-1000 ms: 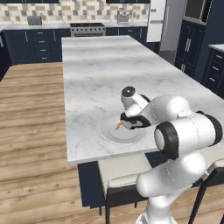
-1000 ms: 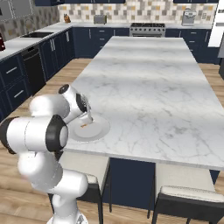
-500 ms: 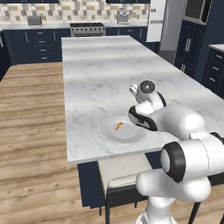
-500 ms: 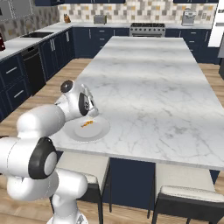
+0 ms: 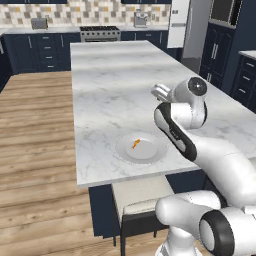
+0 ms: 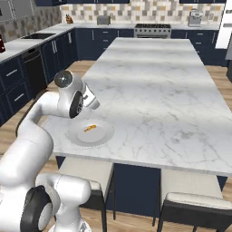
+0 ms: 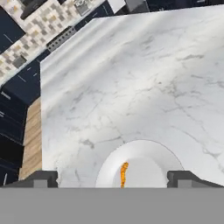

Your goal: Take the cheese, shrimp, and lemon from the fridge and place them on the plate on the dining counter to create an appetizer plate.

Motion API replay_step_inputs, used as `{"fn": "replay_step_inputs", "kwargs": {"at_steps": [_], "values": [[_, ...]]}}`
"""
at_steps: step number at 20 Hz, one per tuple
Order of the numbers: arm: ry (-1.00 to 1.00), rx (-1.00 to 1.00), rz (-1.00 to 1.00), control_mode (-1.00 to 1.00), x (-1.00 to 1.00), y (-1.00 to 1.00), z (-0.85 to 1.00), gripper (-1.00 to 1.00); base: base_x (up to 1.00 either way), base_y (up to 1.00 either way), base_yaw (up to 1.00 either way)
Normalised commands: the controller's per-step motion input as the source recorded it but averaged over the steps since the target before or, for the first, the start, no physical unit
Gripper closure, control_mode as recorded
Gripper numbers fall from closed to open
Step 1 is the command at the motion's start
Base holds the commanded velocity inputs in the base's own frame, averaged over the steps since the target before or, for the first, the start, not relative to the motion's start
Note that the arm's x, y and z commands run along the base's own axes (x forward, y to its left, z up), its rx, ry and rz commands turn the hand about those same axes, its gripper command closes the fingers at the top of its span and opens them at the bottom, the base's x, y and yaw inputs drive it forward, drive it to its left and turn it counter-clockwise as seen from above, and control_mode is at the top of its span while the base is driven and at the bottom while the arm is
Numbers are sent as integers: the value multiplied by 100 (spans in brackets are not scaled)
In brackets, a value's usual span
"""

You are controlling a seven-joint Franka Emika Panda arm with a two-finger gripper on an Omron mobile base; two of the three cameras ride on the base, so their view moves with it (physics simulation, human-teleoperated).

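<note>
shrimp (image 5: 135, 144) lies flat on the plate (image 5: 150, 155), left of plate centre in the left base view. Long axis runs roughly along the counter's length; in the hand view the sliver (image 7: 124, 173) runs almost straight up-down, slightly curved. Which end is head or tail: too small to tell.

plate sits near the near edge of the dining counter (image 5: 115, 85), well inside the marble.

gripper (image 7: 113, 179) raised above the plate, fingers spread wide, nothing between them. Fingertips (image 7: 41, 178) flank the plate in the hand view.

Right base view shows the shrimp (image 6: 89, 128) unobstructed, with the hand (image 6: 88, 97) just behind the plate (image 6: 100, 136). Left base view has the fridge (image 5: 179, 22) at the far end and the stove (image 5: 100, 34) on the back wall. 1 stool (image 5: 137, 200) under the counter edge below the plate; right base view shows 2.
</note>
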Motion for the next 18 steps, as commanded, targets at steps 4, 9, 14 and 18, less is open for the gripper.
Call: {"fn": "replay_step_inputs", "kwargs": {"at_steps": [4,9,14,18], "values": [[-2,-31,57,-100,-99,2,47,-100,0,0,0],[-5,-43,23,-100,-100,32,34,-100,0,0,0],[-18,-29,-2,-100,-100,-3,27,-100,0,0,0],[-22,-4,-10,-100,-100,-39,0,-100,0,0,0]]}}
